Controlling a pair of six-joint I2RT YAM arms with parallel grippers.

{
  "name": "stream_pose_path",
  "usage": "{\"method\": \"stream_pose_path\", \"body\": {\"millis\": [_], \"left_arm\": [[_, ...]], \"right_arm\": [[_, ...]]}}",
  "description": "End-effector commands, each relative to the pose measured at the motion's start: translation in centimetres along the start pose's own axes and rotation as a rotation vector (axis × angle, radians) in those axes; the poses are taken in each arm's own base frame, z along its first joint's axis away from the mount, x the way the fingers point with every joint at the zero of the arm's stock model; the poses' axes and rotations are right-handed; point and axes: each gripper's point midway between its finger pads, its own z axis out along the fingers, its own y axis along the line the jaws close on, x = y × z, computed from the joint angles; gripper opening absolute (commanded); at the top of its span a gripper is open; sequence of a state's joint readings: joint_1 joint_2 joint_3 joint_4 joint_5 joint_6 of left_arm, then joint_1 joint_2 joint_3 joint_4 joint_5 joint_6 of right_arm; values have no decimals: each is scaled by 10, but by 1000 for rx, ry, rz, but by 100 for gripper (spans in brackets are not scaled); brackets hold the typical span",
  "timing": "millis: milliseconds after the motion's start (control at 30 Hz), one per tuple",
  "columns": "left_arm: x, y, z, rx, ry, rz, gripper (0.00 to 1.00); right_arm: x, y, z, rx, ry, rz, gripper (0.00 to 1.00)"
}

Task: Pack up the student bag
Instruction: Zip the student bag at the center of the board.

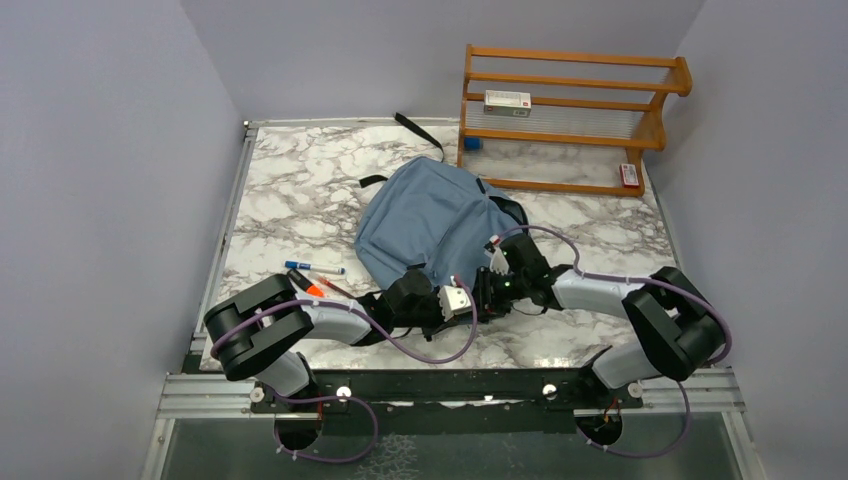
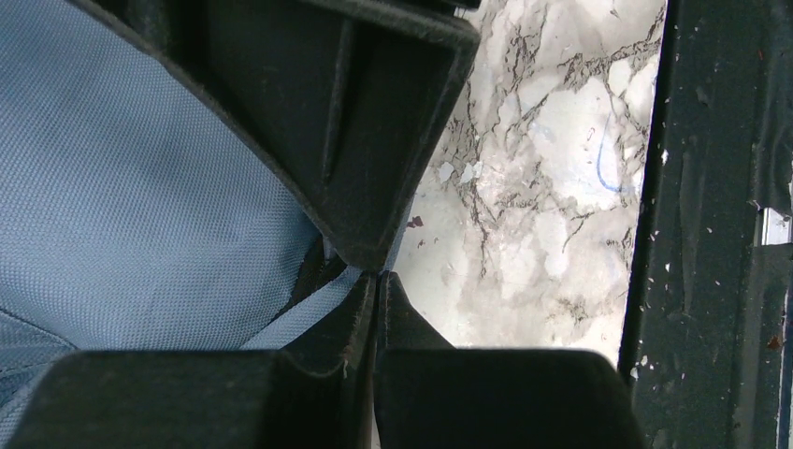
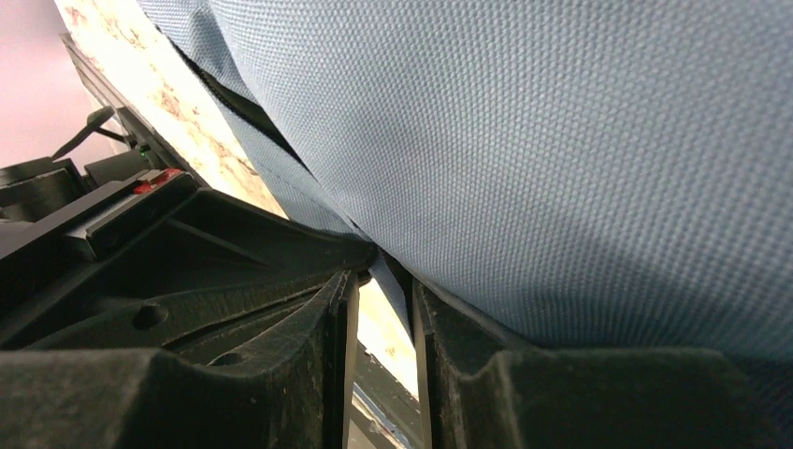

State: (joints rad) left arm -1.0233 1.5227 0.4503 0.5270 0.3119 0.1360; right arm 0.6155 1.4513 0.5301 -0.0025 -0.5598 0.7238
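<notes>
student bag (image 1: 430,225) on counter (image 1: 290,190), just in front of rack (image 1: 575,120) | left jaws pinched shut on bag's near hem; right jaws closing on fabric fold beside them | progress: early, likely opening bag; pens (image 1: 314,270) left of bag, unpacked

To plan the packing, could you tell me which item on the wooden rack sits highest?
The long white box, on an upper shelf of the rack; the small red item and the blue one sit lower down.
</notes>
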Motion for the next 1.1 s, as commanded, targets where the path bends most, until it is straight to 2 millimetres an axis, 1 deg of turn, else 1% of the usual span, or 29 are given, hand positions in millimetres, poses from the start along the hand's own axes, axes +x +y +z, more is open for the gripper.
{"method": "stream_pose_path", "body": {"millis": [0,67,100,233,333,400,567,633,733,967,1067], "left_arm": [[13,-9,1,25,38,-15,0],[12,-8,0,18,34,-15,0],[12,-8,-1,15,33,-15,0],[12,-7,-3,1,29,-23,0],[11,-7,-7,-6,21,-32,0],[9,-8,-10,-11,12,-39,0],[8,-7,-19,-37,-7,-47,15],[8,-5,-21,-51,-9,-47,19],[5,-4,-23,-60,-20,-47,22],[2,-2,-27,-79,-36,-53,25],[-1,-1,-31,-91,-51,-53,28]], "right_arm": [[-5,12,7,-54,4,-39,30],[-4,10,8,-49,8,-39,29],[-4,9,8,-45,9,-41,26],[-6,5,7,-17,-12,-50,13],[-13,8,2,-8,-51,-69,1],[-21,14,-2,-9,-90,-87,1],[-44,30,-15,-13,-193,-119,1],[-51,38,-19,-29,-219,-136,1],[-57,44,-22,-37,-237,-153,1],[-57,43,-25,-23,-244,-171,0],[-61,46,-27,-27,-257,-216,1]]}}
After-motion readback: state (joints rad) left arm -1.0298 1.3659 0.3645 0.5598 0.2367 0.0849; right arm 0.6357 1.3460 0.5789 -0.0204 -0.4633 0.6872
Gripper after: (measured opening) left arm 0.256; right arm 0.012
